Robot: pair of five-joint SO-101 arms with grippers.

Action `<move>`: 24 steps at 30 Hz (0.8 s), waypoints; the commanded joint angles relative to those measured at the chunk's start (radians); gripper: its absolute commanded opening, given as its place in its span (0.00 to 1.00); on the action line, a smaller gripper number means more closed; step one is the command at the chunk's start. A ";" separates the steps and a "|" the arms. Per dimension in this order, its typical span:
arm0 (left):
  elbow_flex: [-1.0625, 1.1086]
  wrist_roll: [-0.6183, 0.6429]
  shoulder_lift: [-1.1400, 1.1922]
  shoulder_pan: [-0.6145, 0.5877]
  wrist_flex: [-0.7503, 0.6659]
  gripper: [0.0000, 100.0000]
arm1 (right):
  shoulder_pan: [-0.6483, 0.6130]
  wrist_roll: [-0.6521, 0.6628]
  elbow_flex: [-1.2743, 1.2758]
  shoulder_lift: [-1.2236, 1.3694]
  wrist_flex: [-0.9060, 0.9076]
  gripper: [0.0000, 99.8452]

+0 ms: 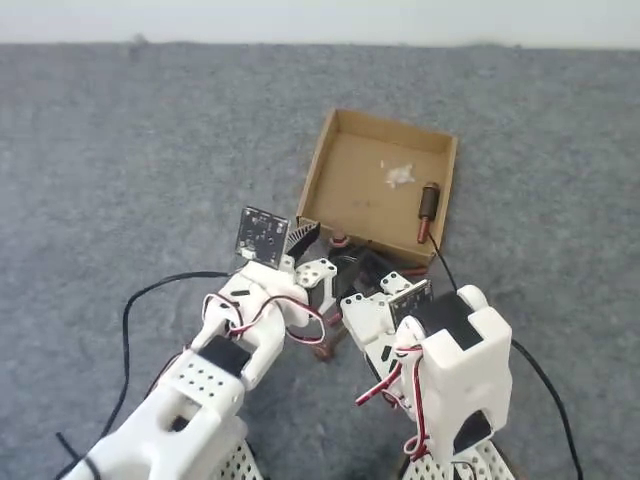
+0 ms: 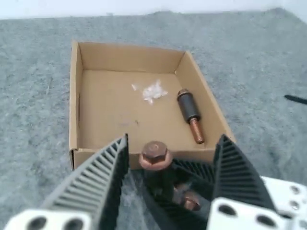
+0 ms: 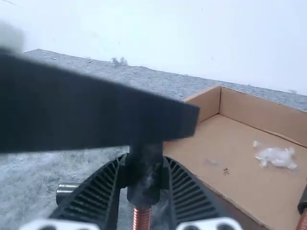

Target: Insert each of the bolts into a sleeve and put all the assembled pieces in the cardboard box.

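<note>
Right gripper (image 3: 144, 167) clamped tight on black sleeve (image 3: 144, 184); copper bolt (image 2: 154, 155) runs through it, thread poking out far end. Left gripper (image 2: 174, 140) jaws spread wide, bolt head between them. Both grippers just outside near wall of cardboard box (image 2: 74, 96). Inside box: one assembled piece (image 2: 189, 112) along side wall, white scrap (image 2: 152, 91) near it. Grey carpet (image 1: 150, 150) underneath.

Sleeved bolt (image 1: 428, 208) in cardboard box (image 1: 355, 197) by right wall, scrap (image 1: 399, 175) beside it
</note>
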 commanded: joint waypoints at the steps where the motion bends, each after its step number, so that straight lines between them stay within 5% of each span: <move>1: 0.005 0.012 -0.190 -0.006 0.109 0.27 | 0.016 -0.005 0.012 -0.022 -0.025 0.01; 12: 0.010 0.011 -0.548 -0.021 0.462 0.27 | 0.016 -0.005 0.012 -0.016 -0.025 0.01; 24: 0.088 0.009 -0.589 -0.232 0.482 0.27 | 0.016 -0.005 0.012 -0.015 -0.025 0.01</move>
